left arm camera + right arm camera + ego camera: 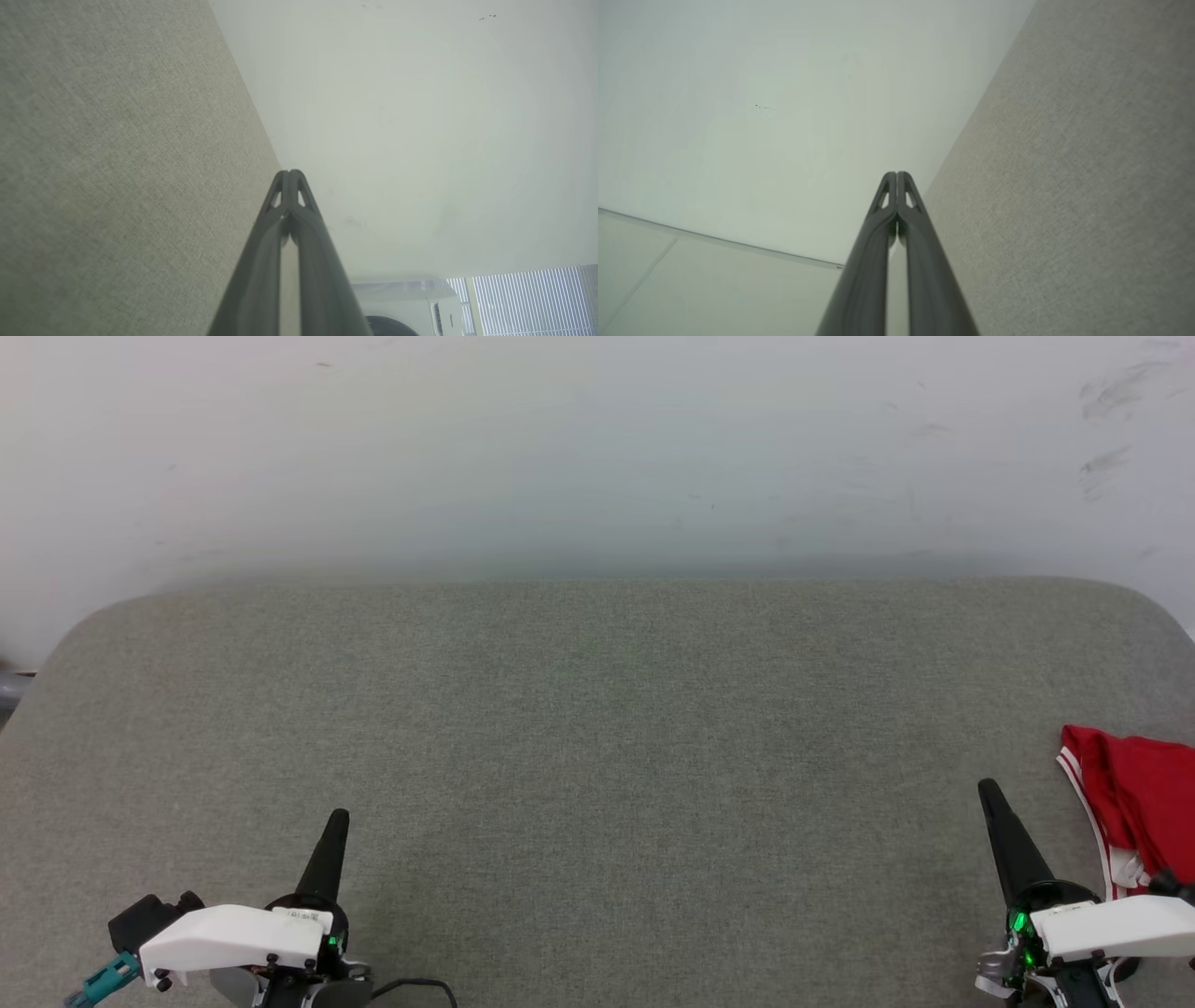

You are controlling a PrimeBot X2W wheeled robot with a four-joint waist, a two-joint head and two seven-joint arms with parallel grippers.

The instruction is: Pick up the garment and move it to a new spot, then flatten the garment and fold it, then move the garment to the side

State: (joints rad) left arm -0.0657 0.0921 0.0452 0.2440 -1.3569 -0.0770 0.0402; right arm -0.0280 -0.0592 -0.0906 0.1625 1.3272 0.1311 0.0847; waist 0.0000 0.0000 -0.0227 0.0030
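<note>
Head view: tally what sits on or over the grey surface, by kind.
Red garment: 1
Pincers: 2, left pincer and right pincer, both shut
Total: 3

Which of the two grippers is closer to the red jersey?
The right gripper, just beside the jersey; the left gripper sits far off on the opposite side.
</note>
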